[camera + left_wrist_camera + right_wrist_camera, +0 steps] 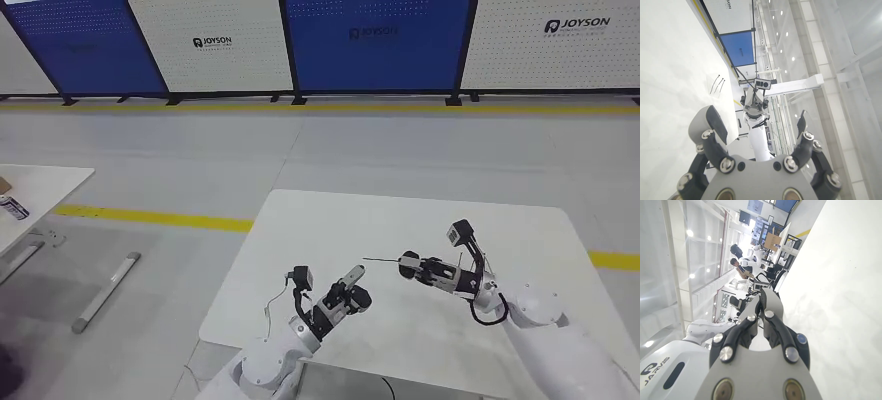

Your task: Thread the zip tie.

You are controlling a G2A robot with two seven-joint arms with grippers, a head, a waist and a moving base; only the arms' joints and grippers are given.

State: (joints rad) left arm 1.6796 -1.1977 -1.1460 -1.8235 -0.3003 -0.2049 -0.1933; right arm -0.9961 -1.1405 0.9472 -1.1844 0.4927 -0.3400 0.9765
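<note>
A thin black zip tie (381, 261) sticks out level from my right gripper (408, 265), which is shut on one end of it above the white table (400, 215). The free end points toward the left arm. In the right wrist view the right gripper (761, 295) has its fingers pressed together, and the tie itself is hard to make out there. My left gripper (352, 284) hangs open a short way from the tie's free end, holding nothing. In the left wrist view the left gripper (757, 113) faces the right arm's wrist, its two pads (716, 125) wide apart.
Three spare zip ties (717, 85) lie side by side on a clear sheet on the table, beyond the left gripper. The table's near edge runs just below both arms. Blue and white partition panels (375, 45) stand across the floor behind.
</note>
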